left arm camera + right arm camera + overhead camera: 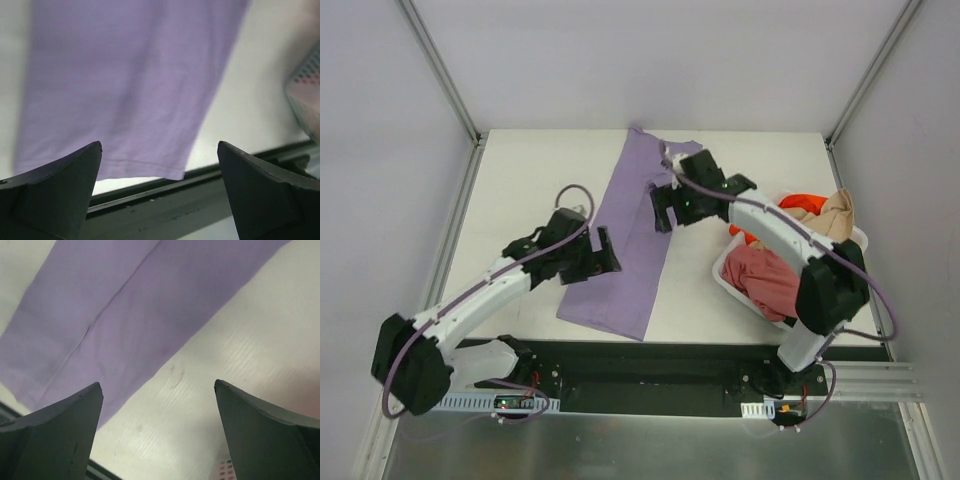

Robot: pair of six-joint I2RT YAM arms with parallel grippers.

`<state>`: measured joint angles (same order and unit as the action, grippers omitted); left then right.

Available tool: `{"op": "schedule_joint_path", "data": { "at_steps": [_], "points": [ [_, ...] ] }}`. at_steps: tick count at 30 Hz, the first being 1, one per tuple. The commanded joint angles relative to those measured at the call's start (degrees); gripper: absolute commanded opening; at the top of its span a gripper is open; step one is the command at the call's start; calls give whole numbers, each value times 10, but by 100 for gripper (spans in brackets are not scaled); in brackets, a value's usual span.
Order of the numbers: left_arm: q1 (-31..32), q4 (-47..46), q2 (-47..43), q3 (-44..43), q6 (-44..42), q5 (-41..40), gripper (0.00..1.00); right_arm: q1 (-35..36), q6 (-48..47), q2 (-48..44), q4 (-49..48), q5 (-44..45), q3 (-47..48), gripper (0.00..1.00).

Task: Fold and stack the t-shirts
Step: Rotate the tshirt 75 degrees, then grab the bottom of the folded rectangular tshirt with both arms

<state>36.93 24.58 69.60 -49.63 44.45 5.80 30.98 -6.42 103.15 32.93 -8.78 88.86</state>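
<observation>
The lavender t-shirt (620,290) lies flat on the tabletop (530,170), just left of the white basket (723,270) and not touching it. It is folded into a long narrow strip. The strip starts at the far edge of the tabletop, beyond the basket, and slants down to a hem about level with the basket's near corner. A lengthwise crease shows in my right wrist view.

My left hand (603,250) is at the edge of the strip that faces away from the basket, about halfway along it. Its fingers are spread wide with nothing between them, and the wrist view shows the cloth and its hem lying below the gap. The fingertips do not touch the cloth.

My right hand (663,212) sits between the strip and the basket, over the strip's basket-side edge and farther up the tabletop than the left. It too is released, with its fingers wide apart and holding nothing. Below it is lavender cloth on one side and bare tabletop on the other.

Three more t-shirts are heaped loosely inside the basket. The orange-red t-shirt (802,205) is at its far side, the beige t-shirt (835,215) at its far right corner, and the dusty pink t-shirt (765,280) fills the near part.
</observation>
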Motion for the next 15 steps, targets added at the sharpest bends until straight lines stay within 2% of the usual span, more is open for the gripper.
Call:
{"op": "schedule_joint_path", "data": {
  "at_steps": [1, 4, 7, 11, 14, 15],
  "points": [
    [-106, 81, -84, 101, -15, -40, 99, 124, -94, -116, -95, 77, -167, 96],
    [-159, 98, -94, 134, -21, -5, 99, 225, -133, -168, -113, 135, -244, 96],
    [-166, 101, -93, 159, -18, 2, 99, 308, -127, -183, -121, 106, -276, 96],
    [-166, 101, -97, 178, -11, -11, 88, 388, -108, -154, -116, 95, -273, 97],
    [-166, 101, -89, 190, -9, -34, 81, 423, -101, -121, -116, 74, -247, 99],
    [-167, 101, -83, 194, -5, -39, 76, 432, -104, -111, -117, 71, -242, 97]
  ]
}}
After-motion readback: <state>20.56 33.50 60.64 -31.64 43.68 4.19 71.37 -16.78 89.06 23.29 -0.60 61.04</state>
